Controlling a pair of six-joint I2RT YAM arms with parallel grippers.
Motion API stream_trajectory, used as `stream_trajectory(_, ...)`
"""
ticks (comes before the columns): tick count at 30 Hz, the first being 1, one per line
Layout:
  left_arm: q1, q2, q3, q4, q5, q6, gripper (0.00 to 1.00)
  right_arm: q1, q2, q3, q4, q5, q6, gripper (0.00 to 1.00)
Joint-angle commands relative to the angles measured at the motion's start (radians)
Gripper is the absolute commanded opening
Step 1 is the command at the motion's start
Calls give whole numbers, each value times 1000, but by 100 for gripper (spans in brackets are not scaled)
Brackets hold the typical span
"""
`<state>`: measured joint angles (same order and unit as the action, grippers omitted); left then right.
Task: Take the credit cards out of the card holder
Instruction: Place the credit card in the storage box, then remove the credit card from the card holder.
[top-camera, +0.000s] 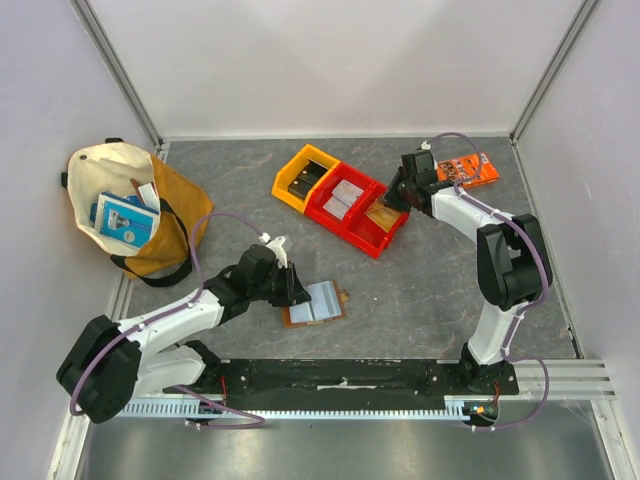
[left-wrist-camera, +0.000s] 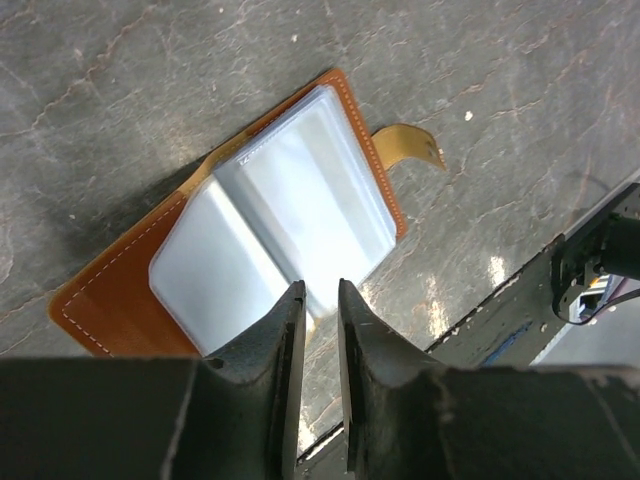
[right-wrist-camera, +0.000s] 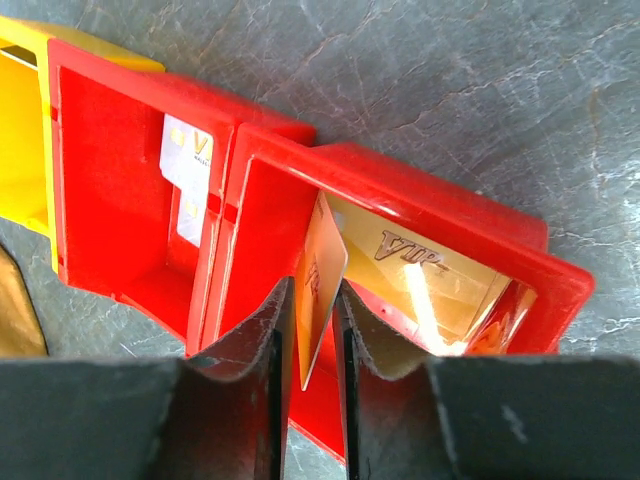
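Observation:
The brown card holder (top-camera: 315, 303) lies open on the table, its pale blue-grey sleeves (left-wrist-camera: 280, 200) facing up and its closure tab (left-wrist-camera: 415, 142) sticking out. My left gripper (top-camera: 297, 288) is at the holder's left edge. Its tips (left-wrist-camera: 320, 290) stand a narrow gap apart over the sleeve edge, with nothing between them. My right gripper (top-camera: 396, 200) is opening to let go of an orange-gold credit card (right-wrist-camera: 320, 265), standing on edge over a red bin (right-wrist-camera: 500, 240). A gold VIP card (right-wrist-camera: 430, 275) lies in that bin. White cards (right-wrist-camera: 188, 160) lie in the neighbouring red bin.
Two red bins (top-camera: 375, 245) and a yellow bin (top-camera: 300, 165) sit in a row at the table's middle back. An orange printed packet (top-camera: 467, 168) lies at the back right. A cream and mustard tote bag (top-camera: 130, 205) holding blue items stands at the left.

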<state>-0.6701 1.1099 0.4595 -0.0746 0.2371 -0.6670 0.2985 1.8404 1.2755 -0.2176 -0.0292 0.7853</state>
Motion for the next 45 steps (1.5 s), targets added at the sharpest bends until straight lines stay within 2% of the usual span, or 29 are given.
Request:
stream_trajectory(1, -8, 25, -10, 16, -7, -36, 25, -27, -3, 30, 14, 23, -15, 31)
stream_trajectory(7, -8, 30, -18, 21, -13, -39, 24, -39, -55, 9, -42, 107, -70, 39)
stream_trajectory(14, -11, 44, -24, 21, -30, -42, 23, -39, -180, -33, -85, 152, -167, 58)
stream_trajectory(17, -11, 51, -31, 21, -44, -45, 21, -19, -262, -76, -85, 117, -228, 66)
stream_trajectory(23, -14, 62, -45, 21, -74, -54, 20, 114, -424, -191, -46, -56, -346, 71)
stream_trajectory(29, -14, 48, -61, -10, -131, -71, 17, 309, -489, -323, 90, -208, -319, 72)
stream_trajectory(34, -14, 21, -84, -22, -179, -97, 15, 412, -432, -384, 187, -285, -304, 70)
stream_trajectory(38, -14, 14, -101, -22, -197, -117, 15, 474, -362, -395, 207, -253, -327, 66)
stream_trajectory(45, -14, 28, -99, -25, -199, -121, 12, 516, -259, -393, 210, -215, -350, 59)
